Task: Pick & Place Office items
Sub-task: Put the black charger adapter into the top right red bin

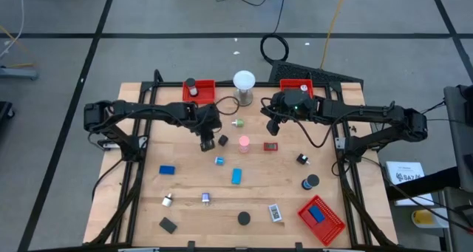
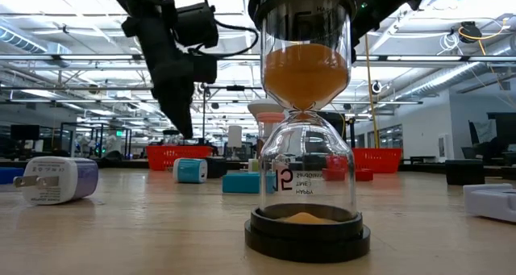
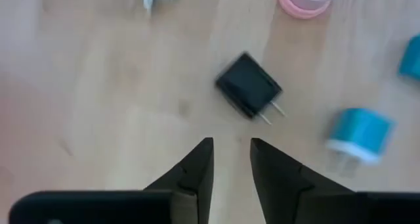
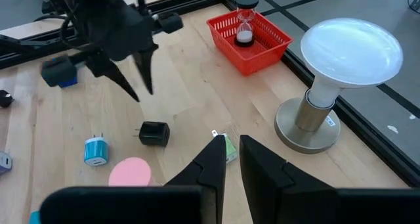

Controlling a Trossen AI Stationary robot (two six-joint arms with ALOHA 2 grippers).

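The office items lie scattered on the wooden table. Near its middle are a black plug adapter (image 3: 248,86) (image 1: 222,140), a pink-capped hourglass (image 1: 244,141), a blue-and-white charger (image 3: 357,133) and a small green piece (image 4: 228,147). My left gripper (image 3: 231,145) (image 1: 205,141) hangs above the bare wood just left of the black adapter. It points steeply down, its fingers are a little apart and nothing is between them. My right gripper (image 4: 231,142) (image 1: 272,128) hangs shut and empty over the table's far middle, above the green piece.
A white globe lamp (image 1: 244,86) stands at the far middle. One red tray (image 1: 198,89) with an hourglass sits to its left, another (image 1: 295,84) to its right, and a third (image 1: 321,215) at the near right holds a blue item. An hourglass (image 2: 306,122) stands near the front edge.
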